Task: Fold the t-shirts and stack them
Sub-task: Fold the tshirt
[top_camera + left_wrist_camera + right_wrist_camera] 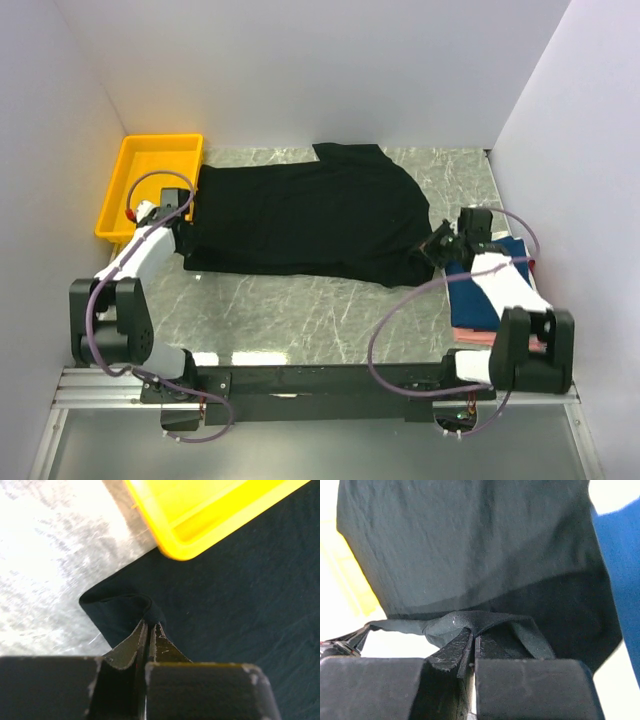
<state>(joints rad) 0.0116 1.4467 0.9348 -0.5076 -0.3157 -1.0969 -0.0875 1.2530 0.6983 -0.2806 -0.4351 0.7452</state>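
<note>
Top external view: the black t-shirt [310, 215] is spread across the table [300, 310], mildly creased, beside the yellow tray [150, 150]. Its left edge is clamped by the left gripper [149, 628], and its right edge by the right gripper [473, 636].

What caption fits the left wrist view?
Left gripper pinching a corner of the black cloth t-shirt beside the yellow plastic tray.
</note>
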